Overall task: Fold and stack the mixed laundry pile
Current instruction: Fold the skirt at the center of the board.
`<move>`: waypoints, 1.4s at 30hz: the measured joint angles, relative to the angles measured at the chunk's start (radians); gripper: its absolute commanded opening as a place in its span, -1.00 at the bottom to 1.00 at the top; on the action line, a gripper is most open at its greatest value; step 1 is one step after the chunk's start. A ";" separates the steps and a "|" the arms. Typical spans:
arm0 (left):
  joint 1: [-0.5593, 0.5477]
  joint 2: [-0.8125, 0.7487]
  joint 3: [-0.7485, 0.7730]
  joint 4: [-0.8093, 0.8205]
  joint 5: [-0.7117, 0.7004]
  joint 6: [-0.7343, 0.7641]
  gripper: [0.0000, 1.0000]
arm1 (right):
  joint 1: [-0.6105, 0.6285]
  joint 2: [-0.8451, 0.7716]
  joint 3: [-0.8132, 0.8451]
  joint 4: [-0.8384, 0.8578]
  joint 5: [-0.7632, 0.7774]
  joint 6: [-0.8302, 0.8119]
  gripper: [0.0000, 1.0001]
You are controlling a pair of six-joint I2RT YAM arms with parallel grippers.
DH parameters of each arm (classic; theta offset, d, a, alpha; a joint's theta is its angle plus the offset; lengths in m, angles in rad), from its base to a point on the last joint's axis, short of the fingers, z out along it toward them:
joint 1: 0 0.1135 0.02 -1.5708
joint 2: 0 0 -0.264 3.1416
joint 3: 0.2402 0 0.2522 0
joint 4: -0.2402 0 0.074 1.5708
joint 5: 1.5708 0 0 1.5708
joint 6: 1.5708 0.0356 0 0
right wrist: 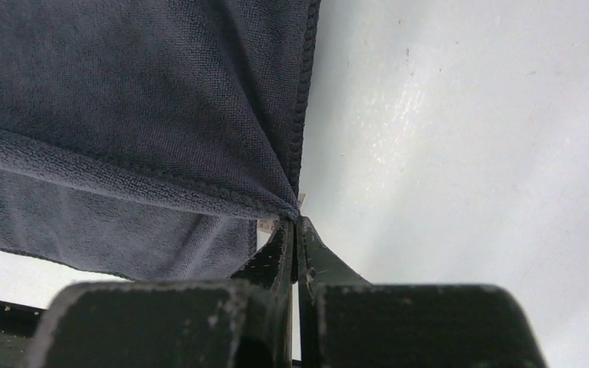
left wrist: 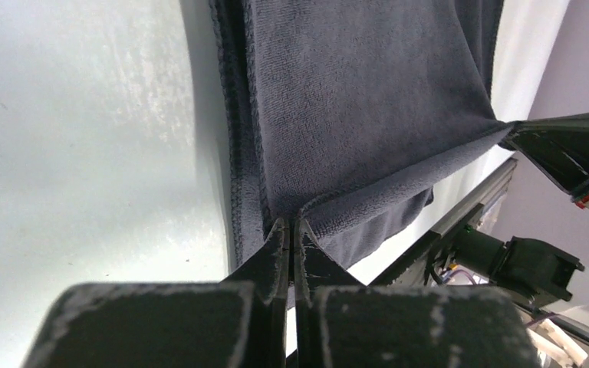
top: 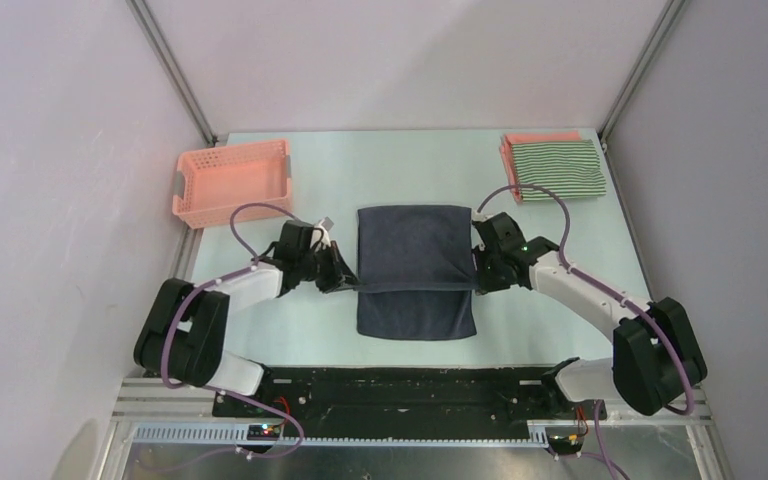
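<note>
The dark navy-grey towel (top: 415,250) lies in the middle of the table, partly doubled over itself. Its upper layer ends in a taut edge stretched between my two grippers, and the lower layer sticks out toward the near side. My left gripper (top: 350,283) is shut on that edge's left corner (left wrist: 291,224). My right gripper (top: 476,280) is shut on its right corner (right wrist: 297,222). The dark cloth (left wrist: 353,92) fills part of both wrist views (right wrist: 123,100). At the back right, the green-and-white striped garment (top: 558,170) lies folded on the folded salmon-pink shirt (top: 535,139).
A pink plastic lattice basket (top: 230,182) stands at the back left corner. Bare pale green table (top: 290,330) lies to either side of the dark cloth. The arms' black base rail (top: 400,400) runs along the near edge.
</note>
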 measured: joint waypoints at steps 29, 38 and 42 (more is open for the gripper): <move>-0.135 -0.193 -0.161 -0.071 -0.156 -0.036 -1.00 | 0.120 -0.053 -0.109 -0.079 -0.002 0.212 -1.00; -0.137 -0.139 -0.185 0.000 -0.147 -0.035 -1.00 | 0.141 -0.011 -0.123 -0.049 0.023 0.212 -1.00; -0.137 -0.151 -0.185 -0.006 -0.147 -0.035 -1.00 | 0.142 -0.013 -0.123 -0.053 0.028 0.212 -1.00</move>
